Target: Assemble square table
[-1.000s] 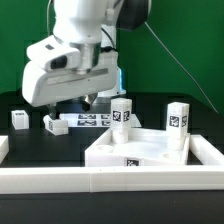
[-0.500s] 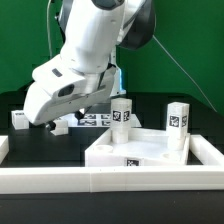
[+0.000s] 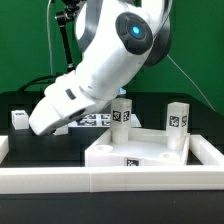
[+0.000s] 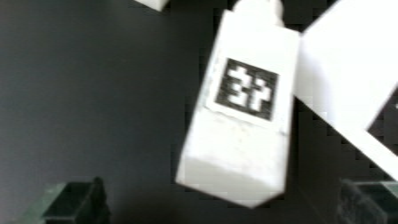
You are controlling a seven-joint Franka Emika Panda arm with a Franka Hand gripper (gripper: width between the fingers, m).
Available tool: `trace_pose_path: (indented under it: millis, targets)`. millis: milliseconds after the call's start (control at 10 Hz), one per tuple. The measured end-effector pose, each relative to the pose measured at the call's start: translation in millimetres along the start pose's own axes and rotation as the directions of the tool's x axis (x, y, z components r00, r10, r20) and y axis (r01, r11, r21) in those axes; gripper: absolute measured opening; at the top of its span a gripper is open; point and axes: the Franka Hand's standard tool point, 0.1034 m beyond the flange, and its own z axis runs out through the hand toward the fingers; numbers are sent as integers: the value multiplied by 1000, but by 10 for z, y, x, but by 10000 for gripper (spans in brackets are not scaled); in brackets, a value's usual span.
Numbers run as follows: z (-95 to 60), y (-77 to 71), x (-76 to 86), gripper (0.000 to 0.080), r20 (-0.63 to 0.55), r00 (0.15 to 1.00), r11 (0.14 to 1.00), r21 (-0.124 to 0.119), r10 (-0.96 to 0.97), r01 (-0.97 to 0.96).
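Two legs [image 3: 122, 113] [image 3: 177, 117] stand in the rimmed slab [image 3: 160, 160] (pincer [image 4: 222, 200] wide, holding nothing).

The large white plastic square slab [image 3: 140, 150] with a raised rim lies flat on the black table [image 3: 45, 152]. It has one black-and-white tag [image 3: 131, 163] on its near wall. Two small white tagged block legs stand upright on it, one leg [image 3: 122, 113] at eleven o'clock and the other leg [image 3: 177, 122] at two o'clock. A third leg [image 3: 19, 118] rests apart on the table, at nine o'clock from the slab. A fourth leg [image 4: 240, 110] lies flat on the table, tag up, slanted.
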Motion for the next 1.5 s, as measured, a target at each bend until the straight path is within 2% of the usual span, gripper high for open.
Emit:
trace_pose_path:
  millis: [500, 900, 1200, 1500]
  targets:
    - [169, 37, -67, 648, -7, 1000, 1000, -2, 18, -18]
    - [175, 38, -65, 648, -6, 1000, 1000, -2, 18, -18]
    - [269, 25, -96, 648, -19, 971, 971, -2, 239, -239]
    - [271, 48, -109, 648, -23, 970, 970, 0, 241, -241]
